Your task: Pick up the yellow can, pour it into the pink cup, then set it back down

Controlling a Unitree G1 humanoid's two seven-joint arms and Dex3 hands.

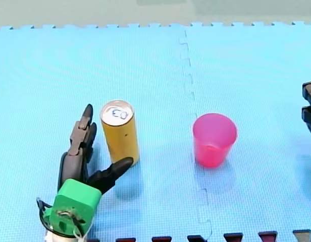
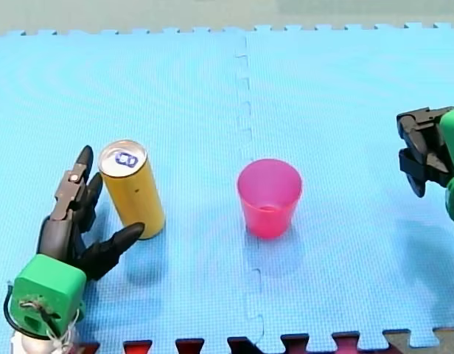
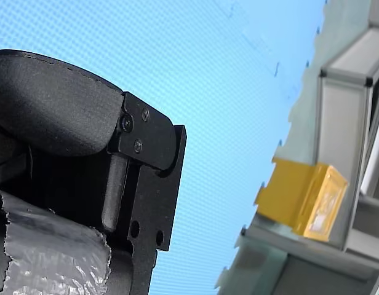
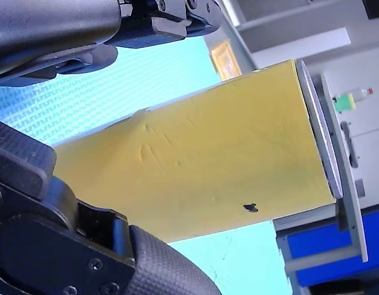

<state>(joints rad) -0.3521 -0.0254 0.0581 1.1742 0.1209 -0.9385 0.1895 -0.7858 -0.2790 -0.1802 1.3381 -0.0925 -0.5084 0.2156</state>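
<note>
The yellow can (image 1: pixel 120 132) stands upright on the blue mat, left of centre, silver top up. My left hand (image 1: pixel 106 138) reaches in from the lower left and brackets it: the long fingers (image 1: pixel 81 133) stand just left of the can, the thumb (image 1: pixel 115 171) lies at its base on the near right. The hand is open around the can, not clamped. In the second wrist view the can (image 4: pixel 208 160) lies close between those fingers (image 4: pixel 60 24). The pink cup (image 1: pixel 214 139) stands upright to the right of the can, about a hand's width away. My right hand (image 2: pixel 422 151) hovers at the far right edge, holding nothing.
Blue foam puzzle mat (image 1: pixel 145 65) covers the whole surface, with a seam (image 1: pixel 188 75) running front to back just left of the cup. A yellow box (image 3: pixel 303 196) and metal framing sit beyond the mat's edge in the first wrist view.
</note>
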